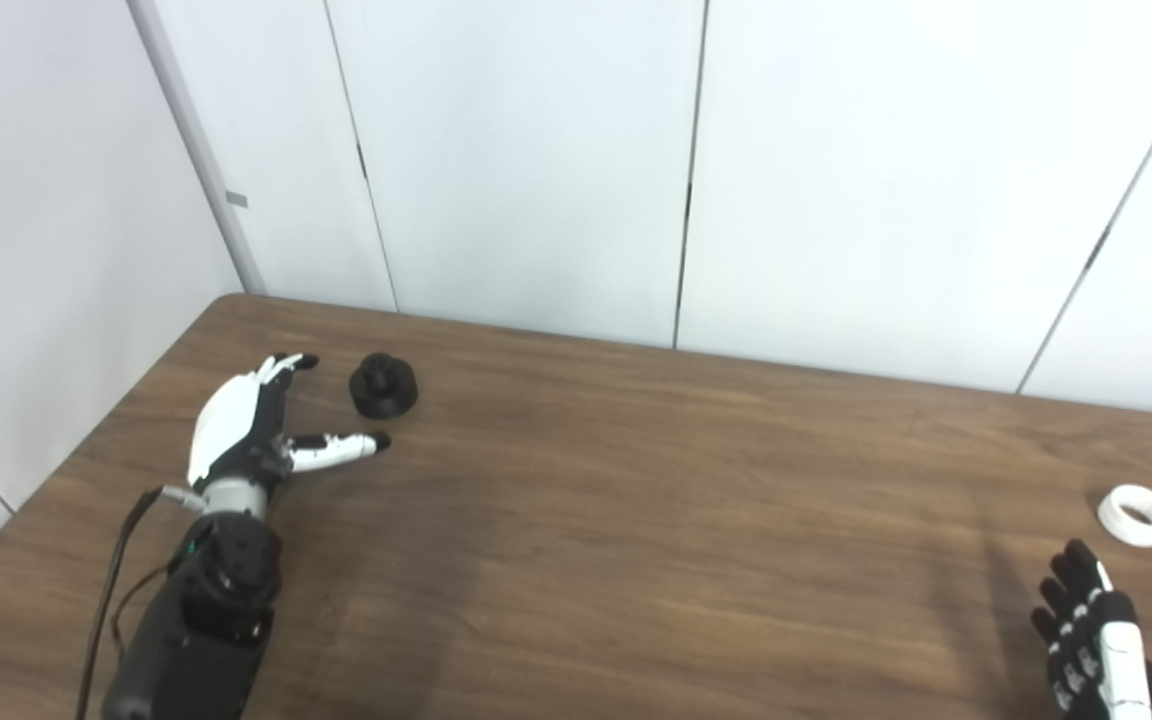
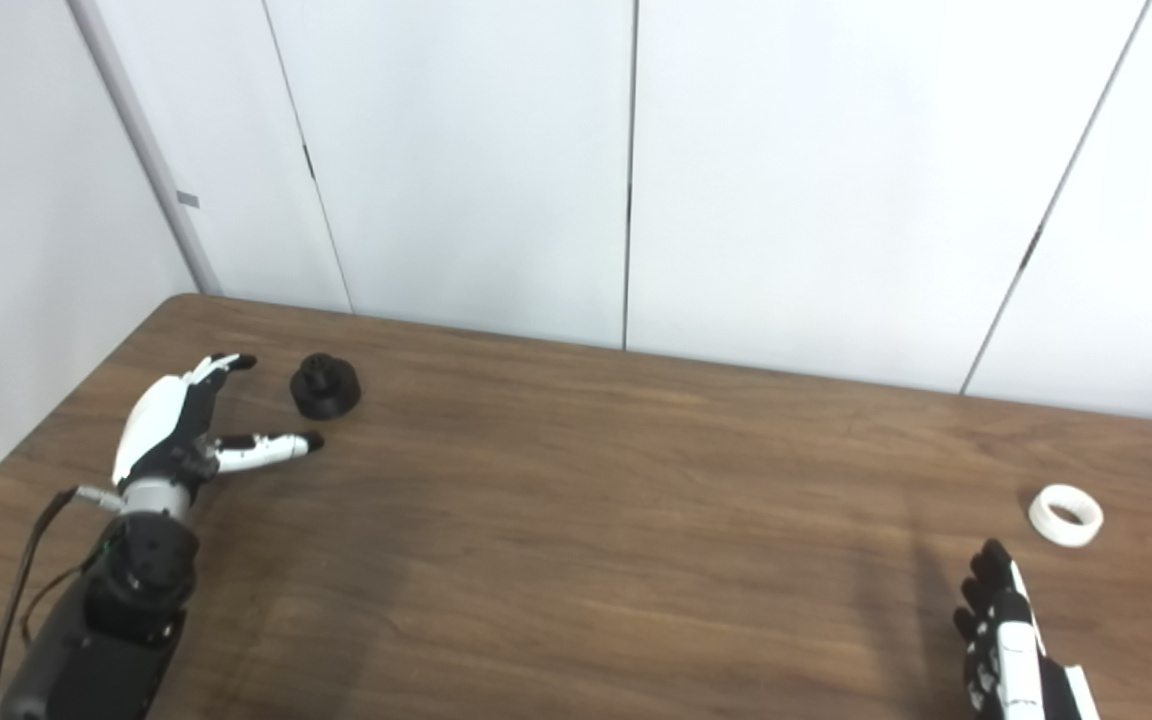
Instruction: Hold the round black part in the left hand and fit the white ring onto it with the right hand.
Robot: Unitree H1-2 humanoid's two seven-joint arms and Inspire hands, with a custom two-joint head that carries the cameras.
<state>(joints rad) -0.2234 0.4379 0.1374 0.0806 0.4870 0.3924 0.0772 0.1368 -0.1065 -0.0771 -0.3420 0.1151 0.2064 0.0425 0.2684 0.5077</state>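
Note:
The round black part [image 1: 383, 386] sits on the wooden table [image 1: 636, 480] at the far left, near the back edge. My left hand [image 1: 251, 425] is open just left of it and a little nearer, thumb stretched out toward the right, fingers pointing away; it touches nothing. The white ring [image 1: 1136, 515] lies flat at the far right of the table. My right hand [image 1: 1091, 625] is low at the bottom right, a short way in front of the ring, fingers apart and empty.
White wall panels [image 1: 576, 170] rise right behind the table's back edge and along its left side. A black cable [image 1: 111, 590] runs along my left forearm. Bare wood lies between the two hands.

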